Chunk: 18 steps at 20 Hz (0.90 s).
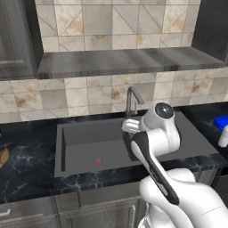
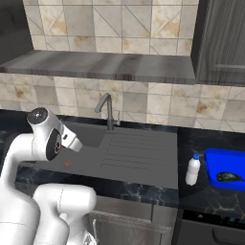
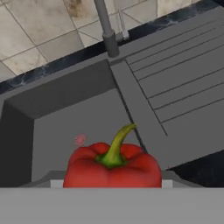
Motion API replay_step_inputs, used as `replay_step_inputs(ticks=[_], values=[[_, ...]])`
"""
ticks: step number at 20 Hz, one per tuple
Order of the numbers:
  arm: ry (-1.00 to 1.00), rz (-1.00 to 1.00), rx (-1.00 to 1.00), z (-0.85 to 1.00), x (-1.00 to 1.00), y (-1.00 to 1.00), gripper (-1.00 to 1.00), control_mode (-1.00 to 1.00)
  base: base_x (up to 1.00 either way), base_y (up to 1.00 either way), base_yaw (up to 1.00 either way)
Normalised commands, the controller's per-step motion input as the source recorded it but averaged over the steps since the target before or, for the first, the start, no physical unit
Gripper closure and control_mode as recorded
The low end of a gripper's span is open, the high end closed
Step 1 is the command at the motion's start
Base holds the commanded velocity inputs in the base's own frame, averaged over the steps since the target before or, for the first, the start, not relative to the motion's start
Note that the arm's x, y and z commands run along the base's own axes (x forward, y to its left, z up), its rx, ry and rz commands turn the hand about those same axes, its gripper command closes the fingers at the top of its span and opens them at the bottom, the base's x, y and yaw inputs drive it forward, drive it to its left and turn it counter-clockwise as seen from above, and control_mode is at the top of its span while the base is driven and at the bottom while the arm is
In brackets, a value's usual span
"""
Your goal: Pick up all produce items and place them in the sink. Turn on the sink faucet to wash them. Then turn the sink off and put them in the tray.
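A bright red pepper with a green stem sits right at the bottom of the hand view, close to the camera and over the sink basin. My gripper is shut on it, and the fingertips show on either side of the pepper. The hand hangs above the basin, left of the ribbed drainboard. The red drain mark lies just behind the pepper. The faucet stands at the basin's back edge, and no water shows. The dark green oval produce item lies in the blue tray on the right counter.
A small white bottle stands between the drainboard and the tray. A tan-brown oblong item lies on the dark marble counter at the far left. A grey shelf runs along the tiled wall above the faucet.
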Motion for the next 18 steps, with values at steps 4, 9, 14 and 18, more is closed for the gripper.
replay_step_inputs(ticks=[4,9,14,18], values=[[0.00,-0.12,0.01,0.54,-0.44,-0.60,1.00,-1.00,0.00,0.00,0.00],[0.00,-0.11,0.00,0.64,-0.41,-0.57,1.00,-1.00,0.00,0.00,0.00],[0.01,-0.12,0.00,0.53,-0.25,-0.56,1.00,-1.00,0.00,0.00,0.00],[0.02,-0.13,0.00,0.22,-0.01,-0.63,1.00,-1.00,0.00,0.00,0.00]])
